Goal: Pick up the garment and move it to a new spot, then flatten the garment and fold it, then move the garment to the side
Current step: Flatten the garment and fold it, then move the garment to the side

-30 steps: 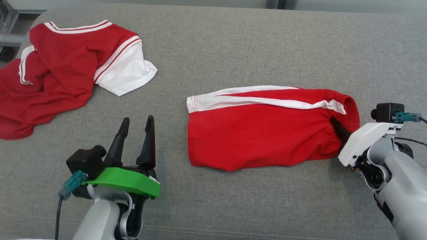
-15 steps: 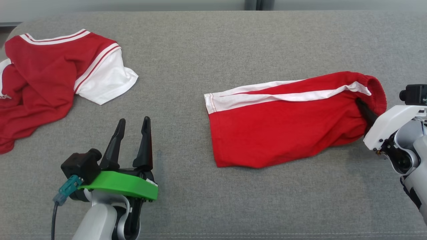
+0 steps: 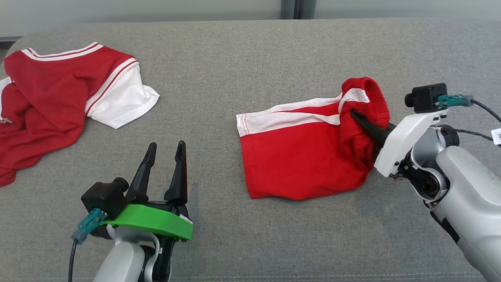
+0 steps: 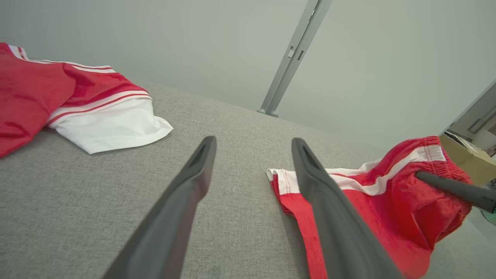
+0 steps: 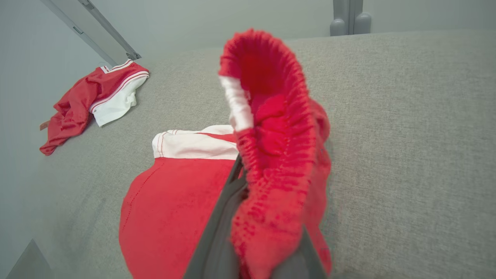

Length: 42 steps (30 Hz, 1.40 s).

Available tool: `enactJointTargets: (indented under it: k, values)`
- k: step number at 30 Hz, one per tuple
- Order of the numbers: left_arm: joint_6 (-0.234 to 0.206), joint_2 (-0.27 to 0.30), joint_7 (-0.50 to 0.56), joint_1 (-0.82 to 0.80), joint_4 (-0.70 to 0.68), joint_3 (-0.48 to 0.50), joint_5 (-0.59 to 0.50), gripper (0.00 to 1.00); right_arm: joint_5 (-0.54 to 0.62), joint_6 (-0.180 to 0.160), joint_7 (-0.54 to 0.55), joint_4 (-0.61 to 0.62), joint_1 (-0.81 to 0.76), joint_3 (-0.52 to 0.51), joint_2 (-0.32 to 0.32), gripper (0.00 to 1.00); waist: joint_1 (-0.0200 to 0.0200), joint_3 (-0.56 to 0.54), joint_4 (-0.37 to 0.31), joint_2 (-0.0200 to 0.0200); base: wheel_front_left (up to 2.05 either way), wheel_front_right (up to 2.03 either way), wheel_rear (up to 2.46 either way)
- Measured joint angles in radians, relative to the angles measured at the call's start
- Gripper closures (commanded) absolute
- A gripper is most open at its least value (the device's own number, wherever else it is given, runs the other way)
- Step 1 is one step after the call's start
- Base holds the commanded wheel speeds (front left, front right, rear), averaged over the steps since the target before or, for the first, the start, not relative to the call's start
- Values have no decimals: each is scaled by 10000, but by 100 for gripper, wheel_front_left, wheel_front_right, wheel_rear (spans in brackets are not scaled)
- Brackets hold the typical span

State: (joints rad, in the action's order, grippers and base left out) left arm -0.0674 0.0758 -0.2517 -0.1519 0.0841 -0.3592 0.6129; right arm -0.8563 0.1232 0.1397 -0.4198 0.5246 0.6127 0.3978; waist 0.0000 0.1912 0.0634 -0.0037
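**A:** Where is the garment?

**B:** The red shorts [image 3: 297, 164], which have a white side stripe, lie on the right half of a grey fabric-covered tabletop [image 3: 250, 58]. The leg hem lies flat, pointing toward the middle. At the right end, the elastic waistband [image 3: 368, 88] is raised off the surface and bunched.

**A:** What is raising it?

**B:** The right gripper [image 3: 356, 116]. Its dark fingers are clenched on the waistband, and red cloth drapes over them in the right wrist view.

**A:** And the other arm?

**B:** The left gripper [image 3: 166, 145] is at the lower left. Its fingers are spread and grasp nothing, and it is apart from the shorts.

**A:** Anything else?

**B:** A crumpled red shirt [image 3: 51, 94] with a white sleeve and striped trim lies at the far left, well apart from the shorts.
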Motion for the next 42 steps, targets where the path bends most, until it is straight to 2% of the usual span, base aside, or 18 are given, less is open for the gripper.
enactJointTargets:
  k: [10, 17, 18, 19, 20, 21, 22, 23, 29, 35, 39, 42]
  values:
    - [0, -67, 0, 96, 15, -65, 88, 0, -169, 0, 604, 451, 36, 984, -548, 100, 0, -206, 463, 0, 0, 0, 0]
    - [13, -224, 0, 108, 50, -328, 232, 0, -159, -6, 995, -510, 245, 1012, -792, 100, 0, -293, 1070, 0, 0, 0, 0]
    - [13, -224, 0, 111, 56, -330, 270, 0, -155, -21, 1030, -637, 249, 1018, -825, 96, 0, -300, 1155, 0, 0, 0, 0]
    - [13, -224, 0, 111, 56, -330, 270, 0, -155, -21, 1030, -637, 249, 1018, -825, 84, 0, -300, 1155, 0, 0, 0, 0]
    - [13, -222, 0, 119, 63, -332, 295, 0, -148, -35, 1070, -750, 258, 1020, -851, 63, 0, -307, 1241, 0, 0, 0, 0]
    - [13, -224, 0, 128, 73, -339, 322, 0, -144, -119, 1078, -842, 269, 1018, -872, 51, 0, -312, 1326, 0, 0, 0, 0]
    - [13, -224, 0, 130, 84, -345, 345, 0, -138, -178, 1078, -945, 300, 1012, -895, 10, 0, -318, 1411, 0, 0, 0, 0]
    - [13, -226, 0, 132, 96, -345, 351, 0, -127, -207, 1078, -1037, 354, 1009, -915, 0, 0, -324, 1493, 0, 0, 0, 0]
    - [10, -228, 0, 301, 157, -182, 370, 0, 161, -207, 1074, -1223, 890, 1177, -1361, 0, 0, -431, 1844, 0, 0, 0, 0]
    - [-36, -228, 0, 503, 146, -6, 408, 0, 230, -199, 924, -1087, 1254, 1300, -1753, 0, 0, -641, 1737, 0, 0, 0, 0]
    - [-46, -228, 0, 517, 71, 25, 393, 0, 322, -194, 491, -913, 1465, 1087, -1680, 0, 0, -765, 1547, 0, 0, 0, 0]
    - [-48, -226, 0, 554, 23, 23, 332, 0, 339, -194, 240, -953, 1481, 796, -1329, 0, 0, -850, 1378, 0, 0, 0, 0]
